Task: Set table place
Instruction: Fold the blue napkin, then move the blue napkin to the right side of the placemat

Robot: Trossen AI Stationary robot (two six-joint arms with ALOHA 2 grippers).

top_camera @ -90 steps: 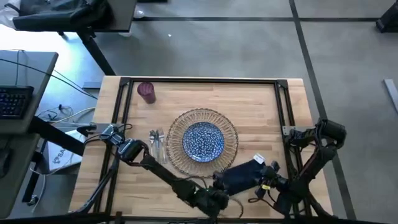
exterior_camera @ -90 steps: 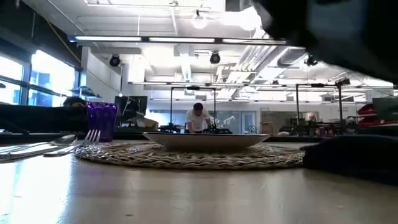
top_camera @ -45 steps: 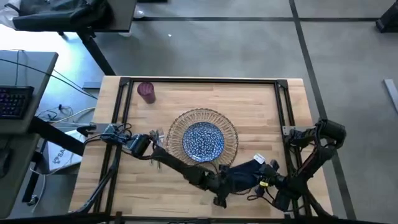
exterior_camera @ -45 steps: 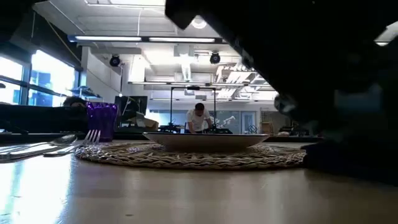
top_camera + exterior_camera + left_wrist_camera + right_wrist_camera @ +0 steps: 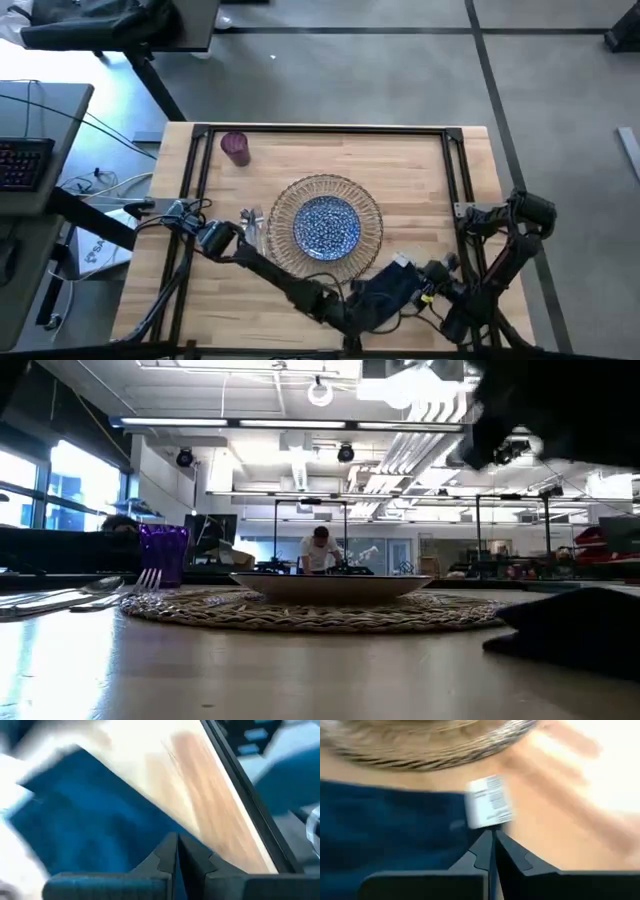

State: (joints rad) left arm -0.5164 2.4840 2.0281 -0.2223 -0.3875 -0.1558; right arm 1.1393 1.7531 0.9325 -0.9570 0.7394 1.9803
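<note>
At the middle of the table (image 5: 420,170) the core of the setting looks finished: the wicker charger (image 5: 326,195) lies flat and the blue-patterned plate (image 5: 327,226) sits centred on it. Just left of the charger the cutlery (image 5: 252,228) lies in a small cluster; from the low view I can make out fork tines and a spoon bowl, but I cannot tell the knife apart or say whether the pieces are neatly aligned. Far back on the left stands a small purple cup (image 5: 235,148), well away from everything else.

What is left, as I judge it, is the navy napkin (image 5: 385,293). It lies rumpled at the near edge, right of centre, just beside the charger's near rim, with its white label (image 5: 488,802) turned up at one corner. Both arms are bent over it. The left hand (image 5: 177,851) reaches in from the left with its fingers pressed together on the cloth, seemingly pinching a fold. The right hand (image 5: 492,846) comes from the right, its fingers likewise together at the corner by the label, apparently nipping the fabric there.

So the napkin wants smoothing or folding and laying square beside the plate; the cutlery may also need arranging.
</note>
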